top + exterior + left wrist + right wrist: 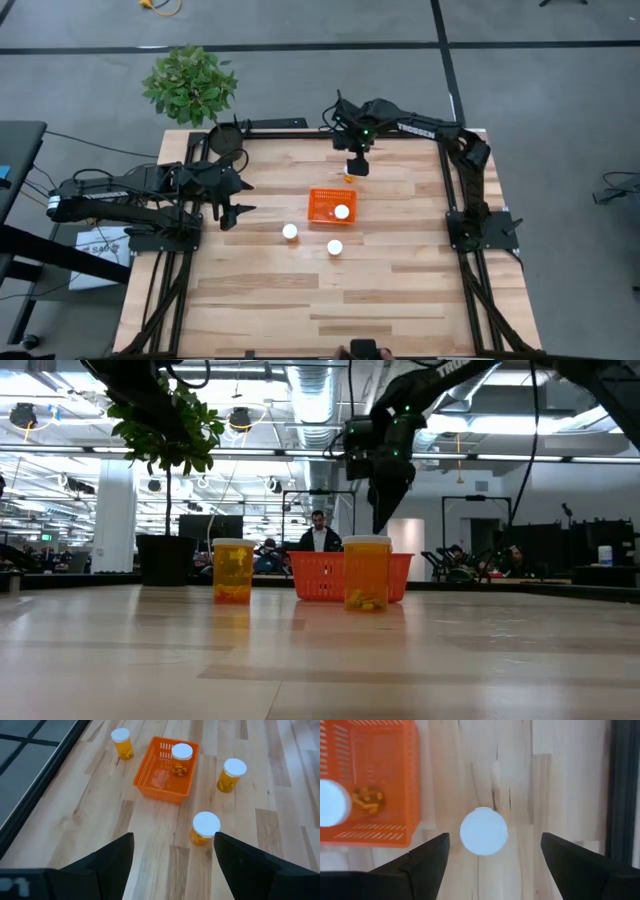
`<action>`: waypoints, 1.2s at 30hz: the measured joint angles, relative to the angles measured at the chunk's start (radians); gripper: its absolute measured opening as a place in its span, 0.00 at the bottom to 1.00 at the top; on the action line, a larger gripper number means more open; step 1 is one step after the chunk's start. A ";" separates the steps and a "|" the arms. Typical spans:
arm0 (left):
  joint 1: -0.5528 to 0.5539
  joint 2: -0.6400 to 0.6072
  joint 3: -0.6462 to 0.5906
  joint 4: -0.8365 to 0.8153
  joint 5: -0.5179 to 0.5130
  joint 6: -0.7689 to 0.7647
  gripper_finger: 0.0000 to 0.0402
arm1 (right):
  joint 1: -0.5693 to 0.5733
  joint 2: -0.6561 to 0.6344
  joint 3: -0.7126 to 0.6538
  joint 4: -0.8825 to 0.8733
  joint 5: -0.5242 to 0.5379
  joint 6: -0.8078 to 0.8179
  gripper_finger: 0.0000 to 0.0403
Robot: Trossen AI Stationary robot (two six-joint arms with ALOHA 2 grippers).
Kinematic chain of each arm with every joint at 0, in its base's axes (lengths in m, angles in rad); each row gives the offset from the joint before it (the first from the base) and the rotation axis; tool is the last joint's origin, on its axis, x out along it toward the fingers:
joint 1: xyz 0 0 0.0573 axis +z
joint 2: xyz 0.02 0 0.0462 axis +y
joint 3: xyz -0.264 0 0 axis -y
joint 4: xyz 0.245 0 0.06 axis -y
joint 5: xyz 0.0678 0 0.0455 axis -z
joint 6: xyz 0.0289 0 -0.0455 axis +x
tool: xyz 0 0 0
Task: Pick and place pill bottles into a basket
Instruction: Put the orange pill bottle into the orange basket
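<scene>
The orange basket (325, 200) stands mid-table with one pill bottle (342, 212) upright inside it. Two bottles (290, 231) (335, 246) stand on the table just near of the basket. A fourth bottle (483, 831) stands on the table beyond the basket's far side. My right gripper (495, 837) hangs open above this fourth bottle and points down, its fingers wide on either side and touching nothing. My left gripper (174, 836) is open and empty to the left of the basket, aimed at the nearest bottle (205, 827).
A potted plant (190, 85) in a black pot (227, 138) stands at the table's far left corner. Dark frame rails (440, 140) run along the far and side edges. Bare wood lies toward the near edge (330, 310). People show in the room beyond (318, 532).
</scene>
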 joint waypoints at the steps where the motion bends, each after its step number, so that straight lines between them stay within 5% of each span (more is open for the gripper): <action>1: 0.000 0.000 0.000 -0.001 0.002 0.000 0.66 | -0.002 0.009 0.000 -0.002 0.000 -0.005 0.76; 22: 0.000 -0.012 0.000 -0.041 -0.002 -0.001 0.66 | 0.022 0.057 -0.001 0.019 0.078 -0.008 0.76; 36: 0.000 -0.013 0.000 -0.043 0.007 -0.019 0.66 | 0.045 0.054 -0.123 0.062 0.107 -0.014 0.76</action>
